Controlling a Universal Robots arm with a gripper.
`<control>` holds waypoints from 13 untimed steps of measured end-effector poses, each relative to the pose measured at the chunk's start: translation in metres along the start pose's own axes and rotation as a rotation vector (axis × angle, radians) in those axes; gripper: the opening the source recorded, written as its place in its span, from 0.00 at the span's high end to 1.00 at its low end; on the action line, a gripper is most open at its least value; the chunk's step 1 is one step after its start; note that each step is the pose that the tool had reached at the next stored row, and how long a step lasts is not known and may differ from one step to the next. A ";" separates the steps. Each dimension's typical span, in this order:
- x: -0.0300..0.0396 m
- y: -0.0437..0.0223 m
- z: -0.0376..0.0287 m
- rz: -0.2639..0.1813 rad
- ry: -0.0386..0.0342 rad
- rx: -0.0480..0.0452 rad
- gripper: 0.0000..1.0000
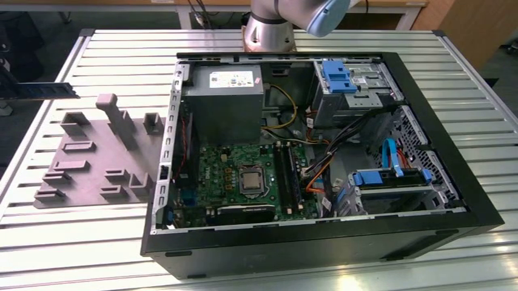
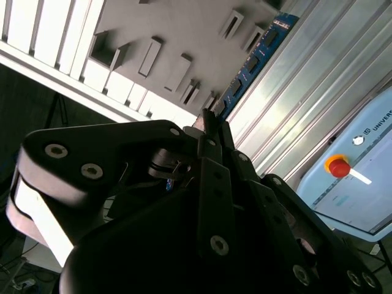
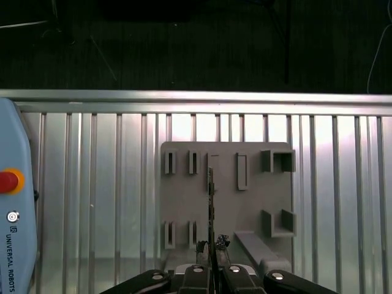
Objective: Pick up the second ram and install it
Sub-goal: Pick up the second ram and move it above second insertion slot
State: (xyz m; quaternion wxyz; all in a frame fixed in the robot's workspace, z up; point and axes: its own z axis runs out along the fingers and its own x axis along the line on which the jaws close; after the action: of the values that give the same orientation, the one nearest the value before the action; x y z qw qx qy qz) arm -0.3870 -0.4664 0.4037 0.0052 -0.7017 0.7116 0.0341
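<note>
tool (image 3: pixel 211 244) clenched on near end of second ram (image 3: pixel 210 196), stick edge-on, running ahead of fingertips, grey slotted tray (image 3: pixel 257 190) below tool, on ribbed tabletop (image 3: pixel 92 184)

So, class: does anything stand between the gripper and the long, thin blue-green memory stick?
Nothing visible does: the gripper is shut on the long, thin blue-green memory stick, holding it over the grey slotted holder plate.
</note>
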 end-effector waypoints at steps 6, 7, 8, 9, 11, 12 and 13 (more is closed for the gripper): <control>0.0000 -0.0029 -0.0001 0.000 0.0000 0.0000 0.86; 0.0000 -0.0033 -0.0001 0.000 0.0000 0.0000 0.86; 0.0000 -0.0037 -0.0001 0.000 -0.0001 0.0001 0.86; 0.0000 -0.0041 -0.0001 0.000 0.0000 0.0000 0.86; -0.0001 -0.0048 -0.0002 0.000 0.0000 0.0000 0.86; -0.0001 -0.0051 -0.0001 0.000 -0.0001 0.0001 0.86; -0.0001 -0.0055 -0.0002 0.000 0.0000 0.0000 0.86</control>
State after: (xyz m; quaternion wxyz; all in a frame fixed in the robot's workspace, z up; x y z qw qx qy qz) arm -0.3815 -0.4664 0.4036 0.0052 -0.7017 0.7116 0.0341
